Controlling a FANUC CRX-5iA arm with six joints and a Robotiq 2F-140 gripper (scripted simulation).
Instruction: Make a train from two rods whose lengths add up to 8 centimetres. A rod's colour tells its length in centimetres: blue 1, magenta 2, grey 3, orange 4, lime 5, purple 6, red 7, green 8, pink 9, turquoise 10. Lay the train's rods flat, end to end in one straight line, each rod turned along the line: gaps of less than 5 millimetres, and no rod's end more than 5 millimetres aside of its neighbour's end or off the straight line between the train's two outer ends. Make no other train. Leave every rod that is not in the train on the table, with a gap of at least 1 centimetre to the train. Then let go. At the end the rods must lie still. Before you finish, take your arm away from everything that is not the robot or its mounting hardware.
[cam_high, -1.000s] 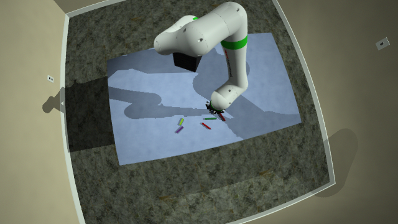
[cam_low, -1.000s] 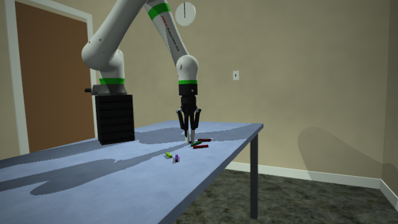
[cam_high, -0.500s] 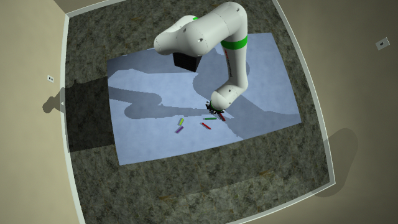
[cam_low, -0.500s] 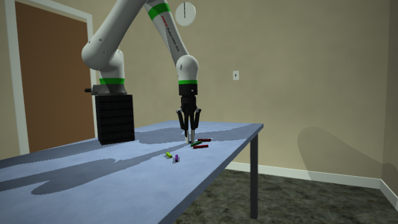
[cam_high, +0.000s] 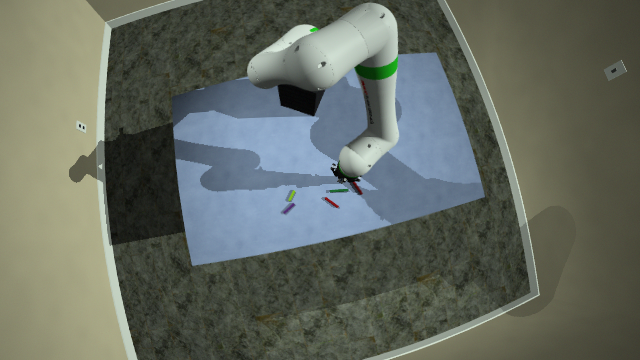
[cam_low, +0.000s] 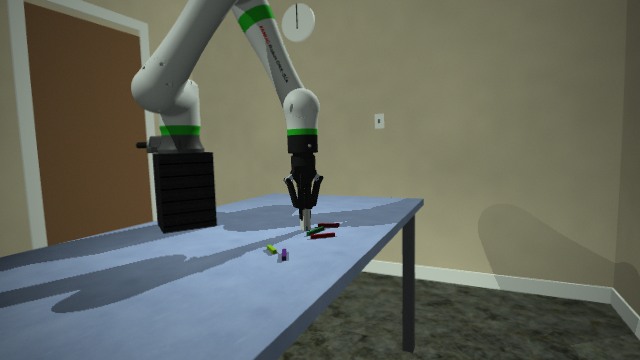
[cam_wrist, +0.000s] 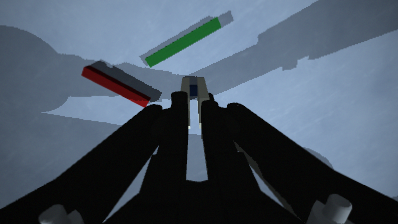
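Fingers pinch the blue rod (cam_wrist: 193, 90) — right at their tips.

White arm (cam_high: 350, 45) with green bands; black gripper (cam_wrist: 194, 102) pinching a dark blue rod (cam_wrist: 193, 90). On the pale blue table (cam_high: 240, 235) lie a green rod (cam_high: 338, 190), two red rods (cam_high: 331, 202), a lime rod (cam_high: 290, 195) and a purple rod (cam_high: 287, 209). Mottled grey-green floor (cam_high: 350, 300) at the lower frame.

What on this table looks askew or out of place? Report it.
Nothing is damaged or spilled. The rods lie scattered at mixed angles: the green rod, two red rods, lime and purple. The pincer is shut on a small blue rod.
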